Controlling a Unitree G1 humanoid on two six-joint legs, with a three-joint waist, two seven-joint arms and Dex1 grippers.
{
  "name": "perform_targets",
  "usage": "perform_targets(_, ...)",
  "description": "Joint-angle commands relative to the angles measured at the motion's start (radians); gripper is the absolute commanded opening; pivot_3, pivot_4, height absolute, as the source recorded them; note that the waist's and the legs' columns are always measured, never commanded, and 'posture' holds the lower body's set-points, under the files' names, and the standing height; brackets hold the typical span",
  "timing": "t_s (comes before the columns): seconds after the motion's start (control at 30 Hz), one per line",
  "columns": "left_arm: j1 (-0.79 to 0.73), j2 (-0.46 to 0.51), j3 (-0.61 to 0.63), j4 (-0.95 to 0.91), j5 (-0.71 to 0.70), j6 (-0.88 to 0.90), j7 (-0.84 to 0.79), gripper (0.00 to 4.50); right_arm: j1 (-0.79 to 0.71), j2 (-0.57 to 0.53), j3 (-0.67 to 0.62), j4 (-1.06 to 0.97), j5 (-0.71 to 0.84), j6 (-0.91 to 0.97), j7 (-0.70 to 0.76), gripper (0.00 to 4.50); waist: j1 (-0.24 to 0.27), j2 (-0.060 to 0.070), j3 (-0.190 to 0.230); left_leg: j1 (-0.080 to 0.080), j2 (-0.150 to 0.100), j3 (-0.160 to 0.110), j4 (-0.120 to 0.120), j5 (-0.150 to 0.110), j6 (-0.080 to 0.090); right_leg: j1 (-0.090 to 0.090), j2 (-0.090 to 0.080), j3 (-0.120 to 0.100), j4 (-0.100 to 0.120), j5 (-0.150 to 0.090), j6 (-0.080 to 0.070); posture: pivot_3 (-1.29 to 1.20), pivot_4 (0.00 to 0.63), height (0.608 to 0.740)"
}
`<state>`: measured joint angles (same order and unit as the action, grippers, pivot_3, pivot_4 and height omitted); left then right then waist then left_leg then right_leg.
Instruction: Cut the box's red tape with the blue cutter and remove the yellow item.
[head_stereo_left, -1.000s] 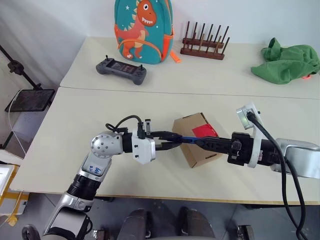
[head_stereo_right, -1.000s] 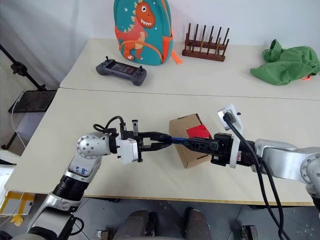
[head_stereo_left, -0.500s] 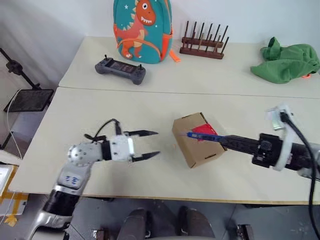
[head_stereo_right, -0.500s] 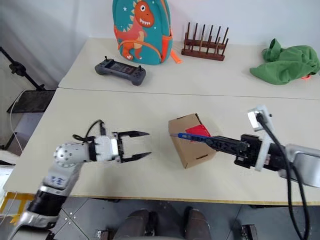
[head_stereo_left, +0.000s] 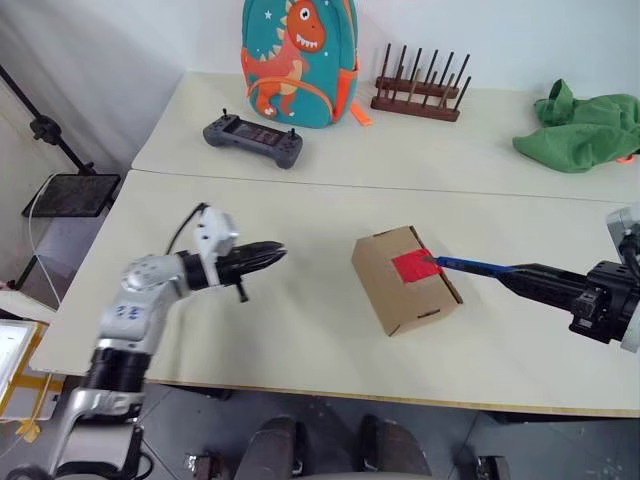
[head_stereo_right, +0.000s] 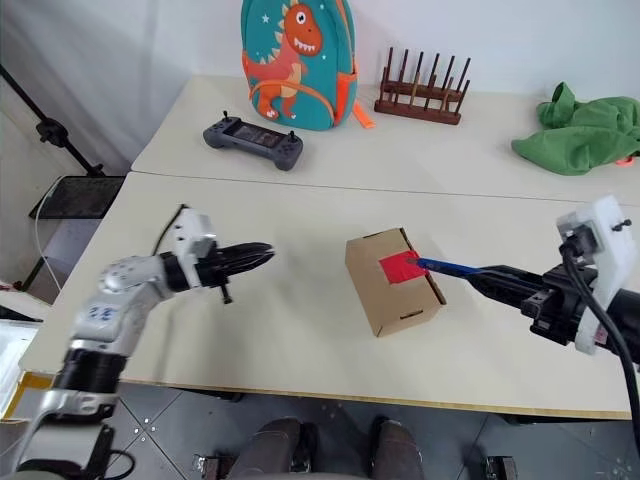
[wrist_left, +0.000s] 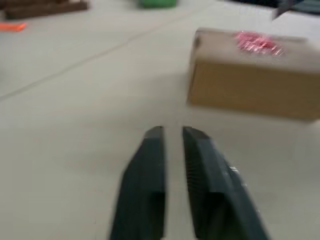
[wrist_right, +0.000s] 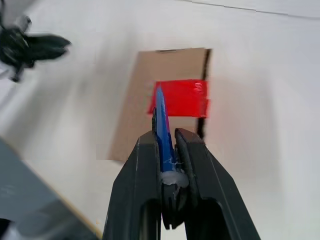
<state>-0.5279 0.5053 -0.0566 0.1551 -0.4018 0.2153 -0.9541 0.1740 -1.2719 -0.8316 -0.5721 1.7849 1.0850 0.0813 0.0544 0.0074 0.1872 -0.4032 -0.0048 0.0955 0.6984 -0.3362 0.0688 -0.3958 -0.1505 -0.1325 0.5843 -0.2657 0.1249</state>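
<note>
The box (head_stereo_left: 405, 282), small and brown, lies closed on the near table with the red tape (head_stereo_left: 412, 267) across its top. My right gripper (head_stereo_left: 508, 272) is shut on the blue cutter (head_stereo_left: 468, 266), holding it level from the right. The cutter's tip (wrist_right: 159, 95) hovers above the red tape (wrist_right: 180, 98). My left gripper (head_stereo_left: 272, 252) is shut on nothing, well left of the box and pointing toward it; its fingers (wrist_left: 154, 137) show the box (wrist_left: 250, 85) ahead. The yellow item is hidden.
On the far table stand a dinosaur backpack (head_stereo_left: 300, 55), a dark grey game controller (head_stereo_left: 252, 140), a wooden rack (head_stereo_left: 420, 92) and a green cloth heap (head_stereo_left: 585, 122). A seam (head_stereo_left: 330, 183) divides the two tables. A black stand (head_stereo_left: 50, 135) is off the left edge.
My left gripper let go of the cutter's end, pulled away to the left and shut. My right gripper drew the cutter right, so its tip now hovers above the tape.
</note>
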Motion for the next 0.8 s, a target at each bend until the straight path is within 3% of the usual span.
perform_targets(0.03, -0.155, -0.130, -0.067, 0.090, 0.048, -0.033, 0.013, 0.00, -0.093, -0.074, 0.084, -0.006, -0.006, -0.072, -0.064, 0.15, 0.001, -0.001, 0.000, 0.000, 0.000, 0.000, 0.000, 0.000, 0.000, 0.000, 0.001, -0.001, 0.000, 0.000, 0.000, 0.00, 0.150, 0.740)
perform_targets(0.17, -0.279, -0.246, -0.111, 0.183, 0.086, -0.006, 0.026, 0.00, -0.209, -0.082, 0.212, 0.025, -0.044, -0.135, -0.117, 0.15, -0.002, -0.002, 0.001, -0.001, 0.000, 0.000, 0.000, 0.001, 0.001, 0.000, 0.003, -0.002, -0.001, 0.000, 0.000, 0.00, 0.150, 0.740)
perform_targets(0.37, -0.340, -0.303, -0.217, 0.233, 0.190, 0.010, 0.001, 0.00, -0.329, -0.053, 0.387, 0.018, -0.149, -0.156, -0.147, 0.15, -0.008, -0.002, 0.001, -0.001, 0.000, 0.004, -0.001, 0.001, 0.001, -0.001, 0.006, -0.008, 0.000, 0.000, 0.000, 0.00, 0.150, 0.740)
perform_targets(0.8, -0.330, -0.330, -0.260, 0.212, 0.269, 0.120, 0.033, 0.00, -0.387, 0.076, 0.476, 0.003, -0.254, -0.149, -0.203, 0.15, -0.001, -0.002, 0.001, -0.002, -0.001, 0.003, 0.001, 0.002, 0.003, -0.001, 0.003, -0.004, 0.000, 0.001, 0.002, 0.00, 0.150, 0.740)
